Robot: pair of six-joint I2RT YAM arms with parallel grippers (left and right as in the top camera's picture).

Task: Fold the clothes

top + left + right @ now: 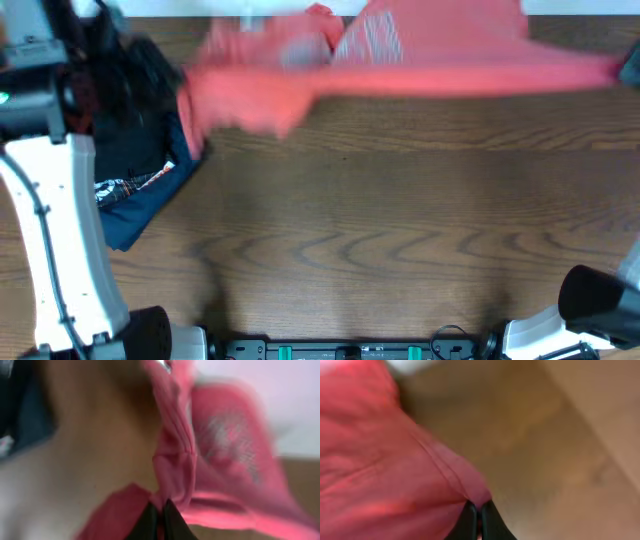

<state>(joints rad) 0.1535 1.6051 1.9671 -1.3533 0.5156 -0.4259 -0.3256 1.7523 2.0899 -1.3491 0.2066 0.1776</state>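
Now, my left gripper (161,512): dark fingers pressed together on a bunched ridge of the coral-red short-sleeved cotton T-shirt (175,455); cloth rises straight out of the pinch
My right gripper (479,512): fingers likewise closed, pinching a seamed edge of the same garment; red fabric fans away to the left of that wrist view
Where it is: from overhead the T-shirt (400,65) shows as a long, blurred red band along the far edge of the brown wood-grain table (350,230), apparently held up between my two pinches; pale print sits near its middle, too smeared to read
Beside it: a black folded garment with white logos (140,95) and a navy-blue folded garment (140,215) lie at the table's left; the red band's left end hangs over or just above them; contact I cannot tell
Done, as I judge: both grasps made and the cloth stretched wide; no fold visible
Left: laying it flat on bare wood, then every fold; so early in the task
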